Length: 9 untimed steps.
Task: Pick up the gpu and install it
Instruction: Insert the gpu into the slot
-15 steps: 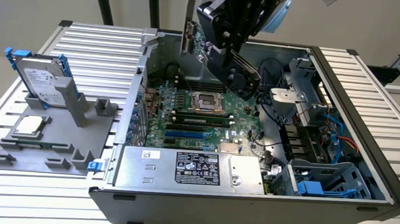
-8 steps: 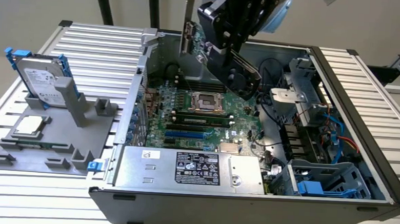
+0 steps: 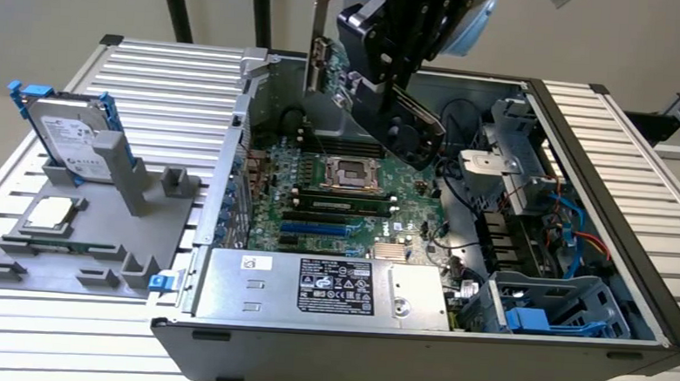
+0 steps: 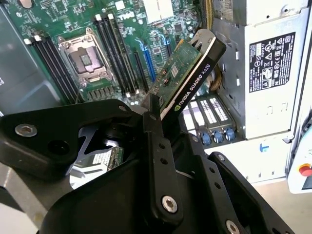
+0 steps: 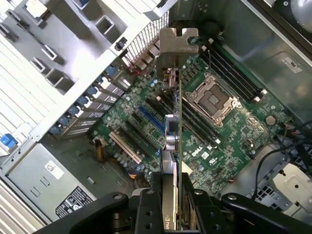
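My gripper [image 3: 400, 45] is shut on the gpu [image 3: 405, 115] and holds it in the air above the open computer case [image 3: 620, 170]. The card hangs tilted, its silver end bracket [image 3: 320, 32] pointing up toward the exterior view's left. In the first wrist view the gpu [image 5: 171, 126] is edge-on, rising from my gripper [image 5: 173, 207] with the bracket [image 5: 178, 41] at its far end, over the green motherboard [image 5: 229, 126] and its blue slot [image 5: 151, 119]. The second wrist view shows the gpu [image 4: 187, 68], green face and black shroud, clamped by a black finger [image 4: 157, 131].
A power supply [image 3: 324, 286] fills the case's front, with a drive cage [image 3: 543, 315] at the exterior view's right. Outside, at the exterior view's left, a grey fixture [image 3: 105, 231] carries a hard drive in a blue frame [image 3: 75, 133], a processor [image 3: 57, 215] and a RAM stick [image 3: 64, 248].
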Tool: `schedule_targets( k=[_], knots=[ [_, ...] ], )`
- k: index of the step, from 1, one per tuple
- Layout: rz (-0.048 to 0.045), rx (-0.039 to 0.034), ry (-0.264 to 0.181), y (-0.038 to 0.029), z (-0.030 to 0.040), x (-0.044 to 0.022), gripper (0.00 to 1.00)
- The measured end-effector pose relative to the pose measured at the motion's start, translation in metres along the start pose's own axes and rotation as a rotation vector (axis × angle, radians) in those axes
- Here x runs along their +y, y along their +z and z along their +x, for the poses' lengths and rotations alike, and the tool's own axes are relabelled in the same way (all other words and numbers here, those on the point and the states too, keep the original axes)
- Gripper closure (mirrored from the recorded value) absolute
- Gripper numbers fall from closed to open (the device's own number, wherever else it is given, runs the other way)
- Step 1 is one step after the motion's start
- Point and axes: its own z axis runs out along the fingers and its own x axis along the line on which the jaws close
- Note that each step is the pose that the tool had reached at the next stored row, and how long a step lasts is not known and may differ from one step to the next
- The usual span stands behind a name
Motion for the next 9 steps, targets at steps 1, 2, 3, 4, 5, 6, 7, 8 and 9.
schedule_targets(
  k=[1,2,3,4,5,6,7,8,9],
  knots=[
    [0.0001,0.0002,-0.004,0.0,0.0,0.0,1.0],
    [0.0002,0.0005,-0.008,0.0,0.0,0.0,1.0],
    [0.0003,0.0007,-0.013,0.0,0.0,0.0,1.0],
    [0.0005,0.001,-0.019,0.0,0.0,0.0,1.0],
    [0.0007,0.0013,-0.024,0.0,0.0,0.0,1.0],
    [0.0008,0.0017,-0.03,0.0,0.0,0.0,1.0],
    [0.001,0.002,-0.035,0.0,0.0,0.0,1.0],
    [0.0011,0.0023,-0.041,0.0,0.0,0.0,1.0],
    [0.0014,0.0026,-0.047,0.0,0.0,0.0,1.0]
  ],
)
